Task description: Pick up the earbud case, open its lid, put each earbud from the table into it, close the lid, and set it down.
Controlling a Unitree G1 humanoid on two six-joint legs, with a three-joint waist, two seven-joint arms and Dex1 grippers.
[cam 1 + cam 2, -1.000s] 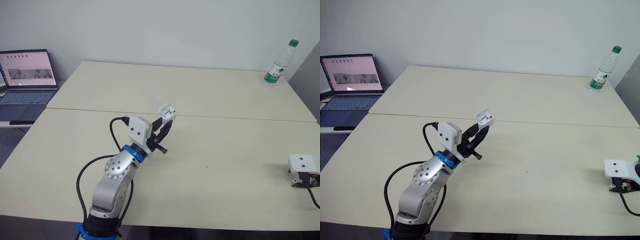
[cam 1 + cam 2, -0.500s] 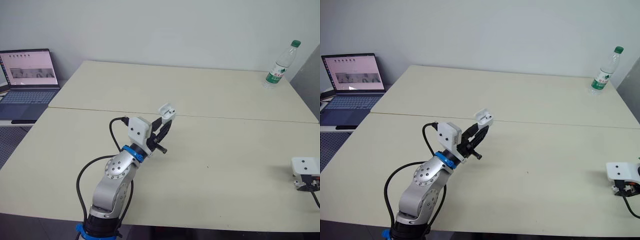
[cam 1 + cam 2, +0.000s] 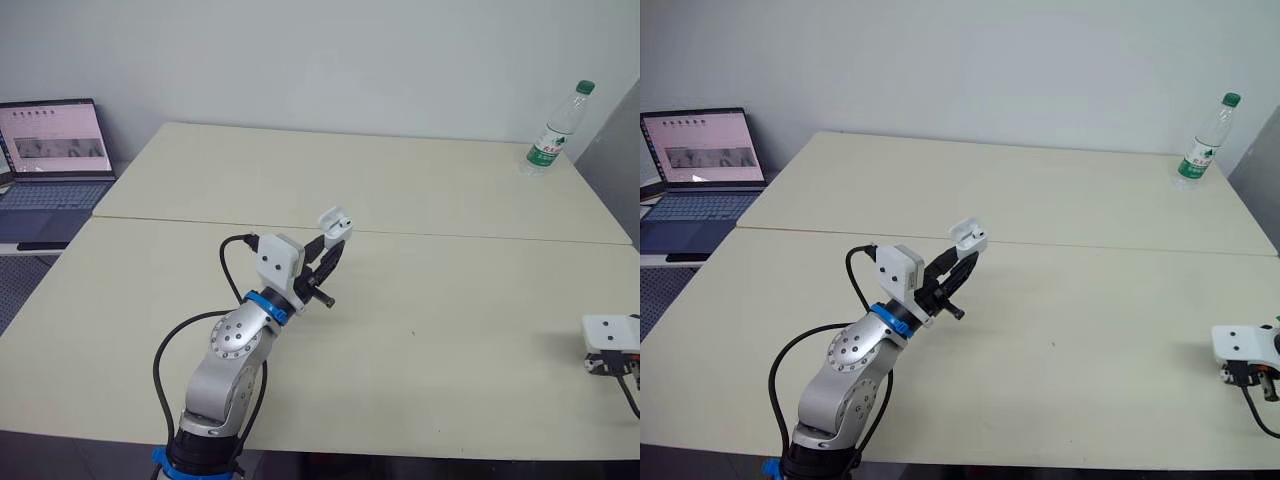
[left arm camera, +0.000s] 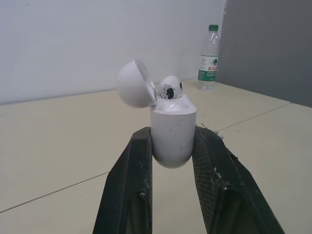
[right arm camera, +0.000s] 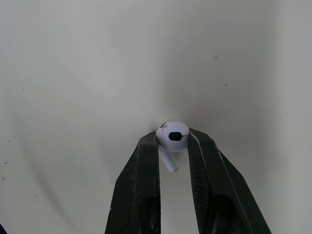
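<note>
At 4 o'clock on the table [image 3: 450, 300], a light, likely slippery earbud [image 5: 172, 134] is pinched by its head in the right gripper [image 5: 173, 138], the open earbud case [image 4: 172, 127] being clamped centrally in the left gripper [image 4: 173, 139].

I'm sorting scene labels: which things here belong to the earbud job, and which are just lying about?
Job: earbud case, lid open, in the left gripper; seated earbud in it; second earbud in the right gripper.
Lying about: laptop; water bottle.
</note>
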